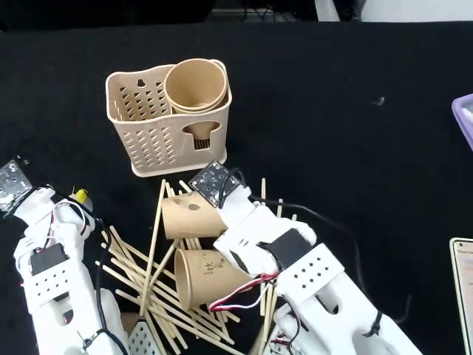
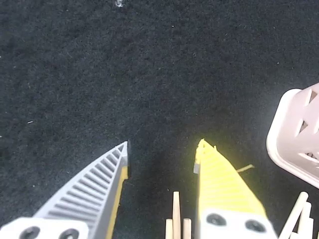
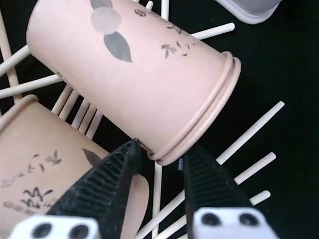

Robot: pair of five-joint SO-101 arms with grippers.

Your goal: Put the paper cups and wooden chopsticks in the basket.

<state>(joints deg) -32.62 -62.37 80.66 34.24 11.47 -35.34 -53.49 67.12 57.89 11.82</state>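
Note:
A beige slotted basket [image 1: 148, 122] stands at the back left, with paper cups [image 1: 196, 85] stacked in its right compartment. Two more paper cups lie on their sides among scattered wooden chopsticks [image 1: 148, 285]: one [image 1: 186, 216] nearer the basket, one [image 1: 205, 276] nearer the front. In the right wrist view my right gripper [image 3: 160, 153] is open, its black fingertips on either side of the rim of the nearer-basket cup [image 3: 134, 74]; the other cup [image 3: 40, 164] lies beside it. My left gripper [image 2: 163, 148] is open over bare black cloth, left of the chopstick pile, with nothing between its fingers.
A corner of the basket [image 2: 299, 144] and some chopstick ends [image 2: 175, 219] lie close to the left gripper. A purple container edge [image 1: 464, 115] and a card [image 1: 463, 285] sit at the table's right side. Black cloth covers the table.

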